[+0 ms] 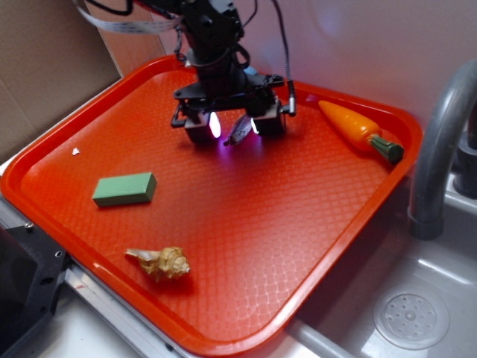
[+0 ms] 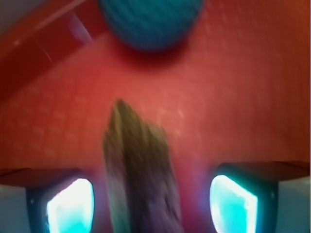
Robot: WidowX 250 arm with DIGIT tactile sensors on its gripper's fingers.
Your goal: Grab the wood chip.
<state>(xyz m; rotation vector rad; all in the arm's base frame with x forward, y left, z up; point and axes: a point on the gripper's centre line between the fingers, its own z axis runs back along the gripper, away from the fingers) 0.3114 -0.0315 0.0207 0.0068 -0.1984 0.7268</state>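
Now straddling wood chip (image 1: pixel 238 129) near tray (image 1: pixel 313 246) far edge: gripper (image 1: pixel 234 125) lowered, jaws open either side, not yet closed; grasp remaining.

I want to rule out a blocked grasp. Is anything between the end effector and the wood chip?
Nothing visible. The wood chip sits between the open end effector's glowing fingers, over bare tray.
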